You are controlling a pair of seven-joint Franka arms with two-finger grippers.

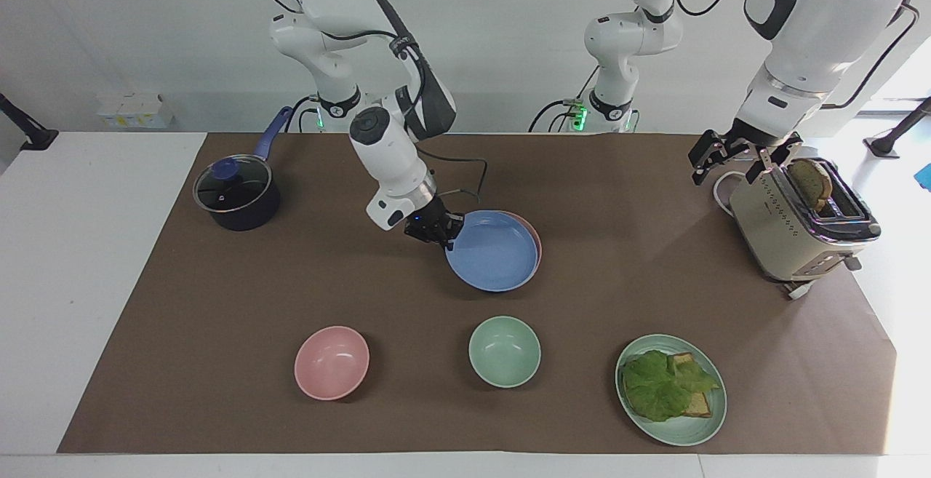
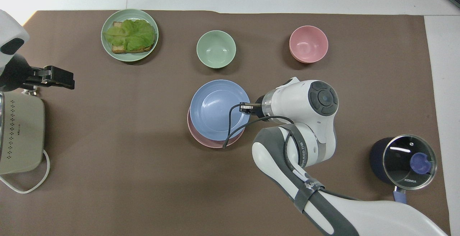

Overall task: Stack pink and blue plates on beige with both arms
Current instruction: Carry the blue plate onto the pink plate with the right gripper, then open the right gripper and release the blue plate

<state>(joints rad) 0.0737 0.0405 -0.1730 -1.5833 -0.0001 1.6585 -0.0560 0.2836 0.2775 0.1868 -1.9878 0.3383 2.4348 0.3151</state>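
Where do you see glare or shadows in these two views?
Facing view: bright window wash beside the toaster, a soft shadow under the blue plate. Overhead view: white glints on the pot lid, a broad dim band across the brown mat.

The blue plate (image 1: 493,250) in the right gripper (image 1: 445,236) covers nearly all of the pink plate (image 1: 537,244) under it, leaving a thin crescent. No beige plate shows beneath. Beside the left gripper (image 1: 736,160), the toaster (image 2: 19,132) is cut off by the overhead view's edge.
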